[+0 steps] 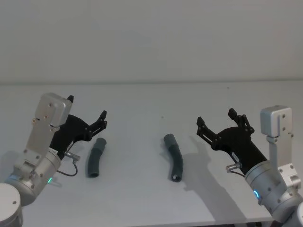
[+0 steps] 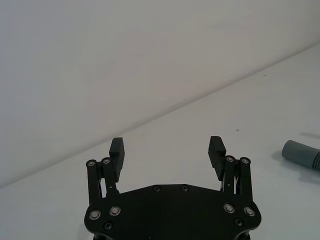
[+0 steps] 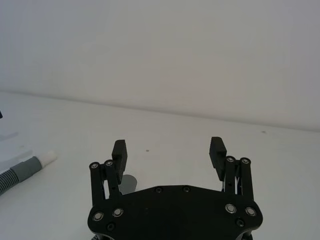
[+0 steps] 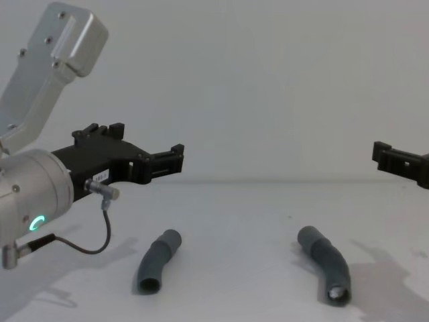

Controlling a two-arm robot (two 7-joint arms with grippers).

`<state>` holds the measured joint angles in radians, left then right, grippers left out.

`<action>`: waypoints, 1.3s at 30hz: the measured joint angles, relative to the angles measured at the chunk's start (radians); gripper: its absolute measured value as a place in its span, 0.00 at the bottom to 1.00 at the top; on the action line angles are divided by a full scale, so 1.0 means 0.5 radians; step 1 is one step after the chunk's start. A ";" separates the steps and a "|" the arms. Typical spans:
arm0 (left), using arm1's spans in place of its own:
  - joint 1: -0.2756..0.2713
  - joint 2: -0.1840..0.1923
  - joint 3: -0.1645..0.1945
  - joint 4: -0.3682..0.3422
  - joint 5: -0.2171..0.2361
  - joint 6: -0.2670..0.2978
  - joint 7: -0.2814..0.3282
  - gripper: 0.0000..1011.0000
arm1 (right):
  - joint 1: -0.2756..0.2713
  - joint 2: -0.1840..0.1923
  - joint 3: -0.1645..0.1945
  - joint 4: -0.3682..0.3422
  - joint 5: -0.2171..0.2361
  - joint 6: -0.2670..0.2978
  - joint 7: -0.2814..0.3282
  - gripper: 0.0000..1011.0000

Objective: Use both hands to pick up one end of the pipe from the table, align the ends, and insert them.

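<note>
**A:** What lay closest to the near edge of the table [image 1: 142, 203]?

**B:** The two dark-grey hose pieces, both flat on it and well apart. The left pipe piece [image 1: 95, 158] lay toward the table's left side and the right pipe piece [image 1: 174, 158] about midway across. Each ran roughly from near edge to far edge with a slight bend.

**A:** And the ends?

**B:** From the right wrist, a grey cuff [image 3: 30, 167] with a narrower white tip [image 3: 48, 157] rested on the table. I couldn't tell for certain which piece it belonged to. The left wrist caught a plain cuff end [image 2: 300, 155].

**A:** Were the pincers on anything?

**B:** No. The left gripper [image 1: 87, 107] hung above the table, just left of and beyond the left piece, fingers spread wide with nothing between them. The right gripper [image 1: 216, 117] hung to the right of the right piece, equally wide and holding nothing.

**A:** Farther back?

**B:** The table ran on to its far edge, where a plain pale wall [image 1: 151, 38] rose.
</note>
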<state>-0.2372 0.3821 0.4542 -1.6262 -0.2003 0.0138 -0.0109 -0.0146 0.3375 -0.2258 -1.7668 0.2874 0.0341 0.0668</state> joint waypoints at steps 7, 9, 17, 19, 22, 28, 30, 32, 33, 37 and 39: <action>0.000 0.000 0.000 0.000 0.000 0.000 0.000 0.99 | 0.000 0.000 0.000 0.000 0.000 0.000 0.000 0.99; 0.000 0.000 0.000 0.000 0.000 0.000 0.000 0.99 | 0.000 0.000 0.000 0.000 0.000 0.000 0.000 0.99; 0.000 0.000 0.000 0.000 0.000 0.000 0.000 0.99 | 0.000 0.000 0.000 0.000 0.000 0.000 0.000 0.99; 0.000 0.000 0.000 0.000 0.000 0.000 0.000 0.99 | 0.000 0.000 0.000 0.000 0.000 0.000 0.000 0.99; 0.000 0.000 0.000 0.000 0.000 0.000 0.000 0.99 | 0.000 0.000 0.000 0.000 0.000 0.000 0.000 0.99; 0.000 0.000 0.000 0.000 0.000 0.000 0.000 0.99 | 0.000 0.000 0.000 0.000 0.000 0.000 0.000 0.99; 0.000 0.000 0.000 0.000 0.000 0.000 0.000 0.99 | 0.000 0.000 0.000 0.000 0.000 0.000 0.000 0.99; 0.000 0.000 0.000 0.000 0.000 0.000 0.000 0.99 | 0.000 0.000 0.000 0.000 0.000 0.000 0.000 0.99; 0.000 0.000 0.000 0.000 0.000 0.000 0.000 0.99 | 0.000 0.000 0.000 0.000 0.000 0.000 0.000 0.99; 0.000 0.000 0.000 0.000 0.000 0.000 0.000 0.99 | 0.000 0.000 0.000 0.000 0.000 0.000 0.000 0.99; 0.000 0.000 0.000 0.000 0.000 0.000 0.000 0.99 | 0.000 0.000 0.000 0.000 0.000 0.000 0.000 0.99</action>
<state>-0.2372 0.3821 0.4542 -1.6263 -0.2004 0.0138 -0.0109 -0.0146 0.3375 -0.2258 -1.7668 0.2874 0.0340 0.0668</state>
